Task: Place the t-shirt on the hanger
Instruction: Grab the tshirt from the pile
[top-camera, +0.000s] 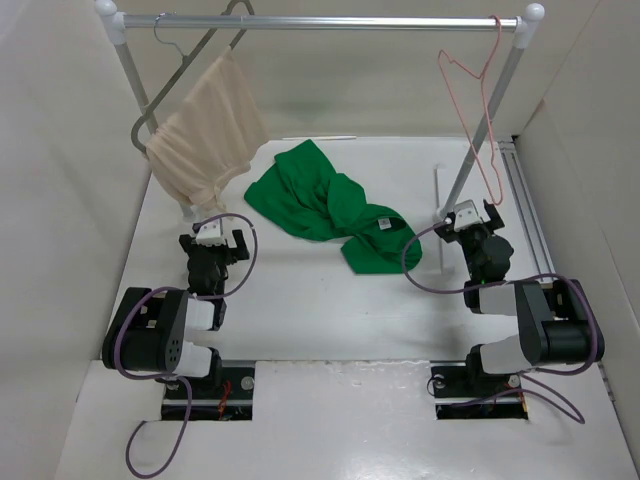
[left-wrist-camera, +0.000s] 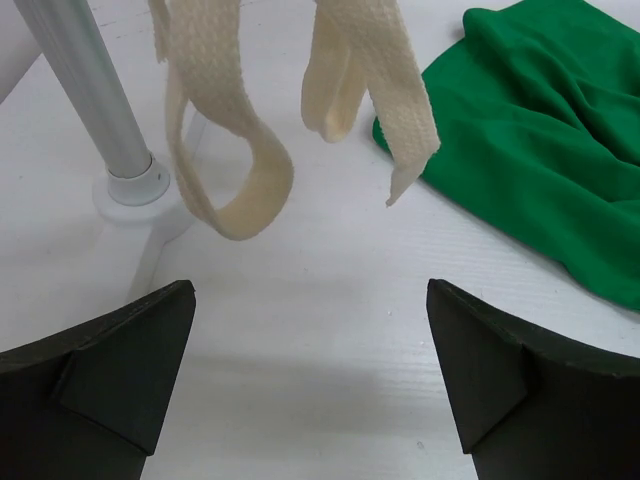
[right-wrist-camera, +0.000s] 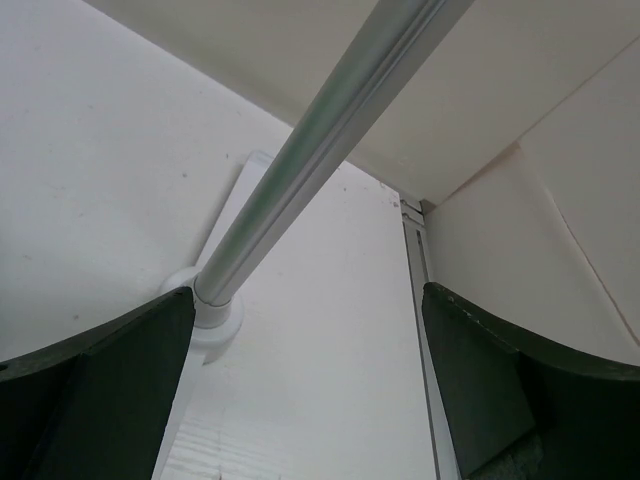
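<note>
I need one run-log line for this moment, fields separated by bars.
t-shirt: crumpled on table | hanger: bare, hung on rail | left fingers: open, empty | right fingers: open, empty

Robot lab cell: pale enclosure walls (top-camera: 50, 150)

- t-shirt (top-camera: 320, 200): green cloth, matt, soft, creased.
- cream cloth (left-wrist-camera: 240, 190): coarse ribbed weave, matt.
- hanger (top-camera: 486, 120): thin pink wire, smooth.
- rack pole (right-wrist-camera: 320, 130): silvery metal, satin sheen.
- pole foot (left-wrist-camera: 130, 188): white plastic, glossy.
- table (left-wrist-camera: 300, 330): white, matt, faintly grained.
</note>
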